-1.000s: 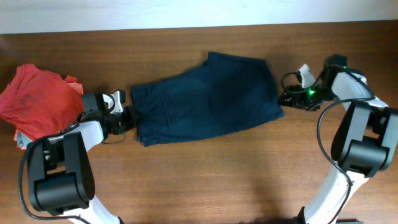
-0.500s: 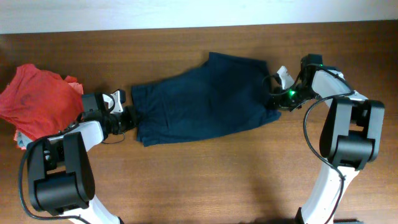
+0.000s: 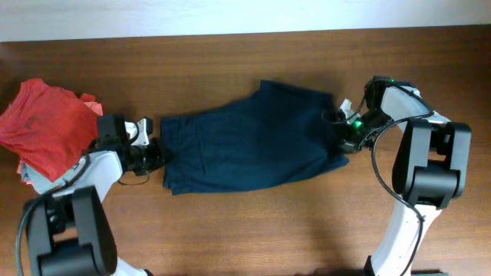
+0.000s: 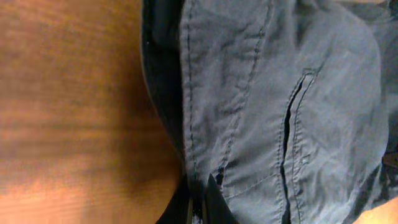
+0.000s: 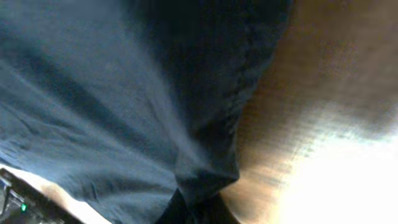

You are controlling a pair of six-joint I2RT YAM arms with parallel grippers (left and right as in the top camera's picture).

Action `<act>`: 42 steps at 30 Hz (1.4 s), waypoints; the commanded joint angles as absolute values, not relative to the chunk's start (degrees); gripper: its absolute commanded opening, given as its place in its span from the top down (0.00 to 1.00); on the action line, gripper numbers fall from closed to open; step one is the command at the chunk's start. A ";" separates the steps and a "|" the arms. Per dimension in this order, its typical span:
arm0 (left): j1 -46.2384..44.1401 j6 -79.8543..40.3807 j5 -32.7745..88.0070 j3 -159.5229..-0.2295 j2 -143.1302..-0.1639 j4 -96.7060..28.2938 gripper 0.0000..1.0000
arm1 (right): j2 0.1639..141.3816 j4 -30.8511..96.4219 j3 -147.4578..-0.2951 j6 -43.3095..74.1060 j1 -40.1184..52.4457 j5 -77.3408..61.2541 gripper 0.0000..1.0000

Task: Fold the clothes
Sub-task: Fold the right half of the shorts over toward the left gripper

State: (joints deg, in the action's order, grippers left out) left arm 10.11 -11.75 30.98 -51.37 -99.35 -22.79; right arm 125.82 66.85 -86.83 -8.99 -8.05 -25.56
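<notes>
Left end effector (image 3: 162,151) and right end effector (image 3: 340,132) pinch opposite garment (image 3: 245,142) ends.

The left arm (image 3: 96,165) and right arm (image 3: 410,96) share rounded white shells and bulky black joint housings. A thin black cable (image 3: 374,157) curves along the right one, and a small green light (image 3: 357,119) glows by its wrist. The left wrist bears a white block (image 3: 143,123). The left gripper (image 3: 159,152) is black, its fingers (image 4: 211,200) dark and narrow.

You have a brown wooden desk (image 3: 253,230) carrying dark navy soft fabric clothes (image 3: 245,142) spread mid-desk, and a crumpled red garment pile (image 3: 42,123) far left.
</notes>
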 commanded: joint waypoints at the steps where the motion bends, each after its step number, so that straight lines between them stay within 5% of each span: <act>1: 10.98 -8.99 26.46 -52.64 -97.38 -24.38 0.99 | 127.24 68.84 -86.04 -8.08 -7.42 -20.27 0.96; 7: 11.03 -6.52 24.88 -52.60 -97.43 -24.25 0.99 | 127.17 69.76 -86.06 -7.88 -7.27 -18.76 0.55; 11: 11.22 -6.09 21.15 -52.62 -97.36 -24.27 1.00 | 126.39 69.21 -86.61 -3.99 -8.54 -13.19 0.47; 18: 11.51 -1.52 21.63 -53.58 -96.75 -24.53 1.00 | 120.33 68.29 -88.86 -4.21 -9.08 -13.02 0.67; 23: 11.51 -1.19 21.58 -53.95 -92.44 -24.47 0.99 | 113.47 65.06 -89.69 -5.04 -5.98 -14.87 0.96; 29: 11.51 -1.23 21.63 -53.95 -85.23 -24.91 0.99 | 110.45 59.37 -89.56 -8.14 3.51 -22.35 0.96; 42: 10.61 -1.28 28.08 -53.95 -78.19 -26.89 1.00 | 116.71 39.40 -88.49 6.57 22.50 -27.53 0.96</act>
State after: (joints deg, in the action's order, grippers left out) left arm 10.90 -2.35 23.53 -52.51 -80.64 -27.05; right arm 114.50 41.43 -88.92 1.98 19.05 -25.65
